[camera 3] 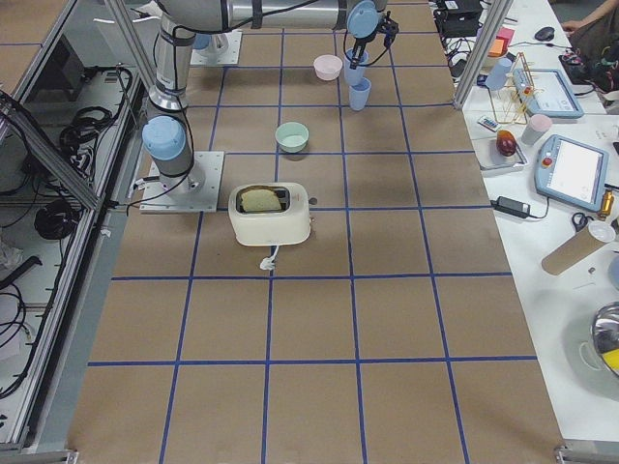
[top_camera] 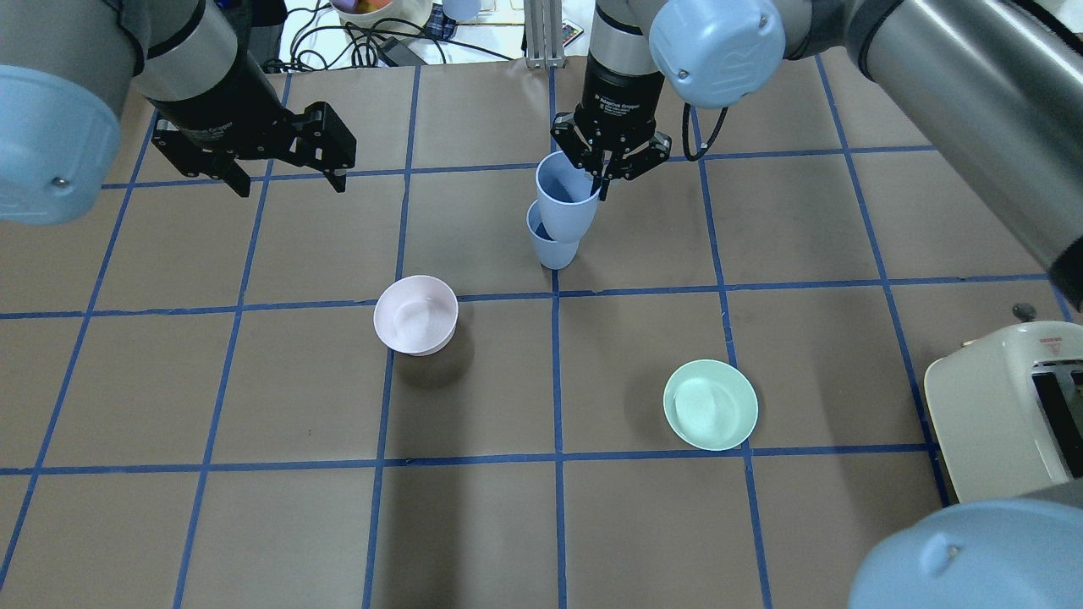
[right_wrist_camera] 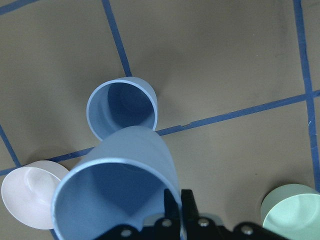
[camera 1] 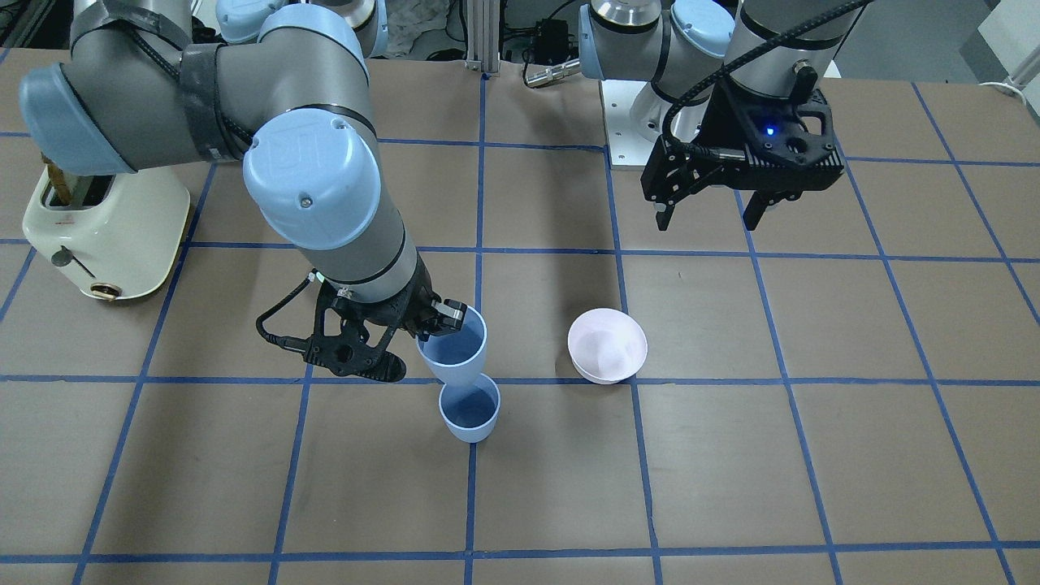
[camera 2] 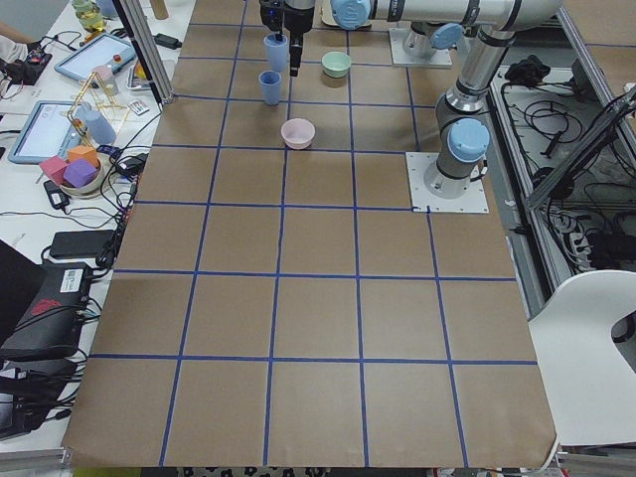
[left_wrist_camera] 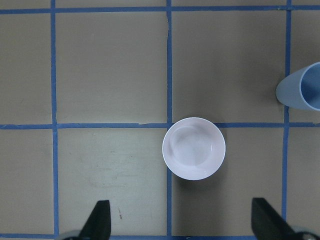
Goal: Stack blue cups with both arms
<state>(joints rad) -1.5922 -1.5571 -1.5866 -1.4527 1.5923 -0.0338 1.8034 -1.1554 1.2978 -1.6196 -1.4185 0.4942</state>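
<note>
Right tool (top_camera: 602, 179) clamped the raised cup (top_camera: 563, 203), which half hid the standing cup (top_camera: 552, 252); left tool (top_camera: 289, 184) hung with fingers apart.

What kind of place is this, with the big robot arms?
Probably a robot lab: a left arm and a right arm fixed to a table gridded with blue tape, cables and tablets alongside, and blue cups and a toaster laid out.

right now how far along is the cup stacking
Done: one cup is picked up, pinched at its rim by the right gripper. In hand: it hangs tilted just over the other cup, which stands on the table. To do: lower it in and let go. The left gripper hovers open and empty.
</note>
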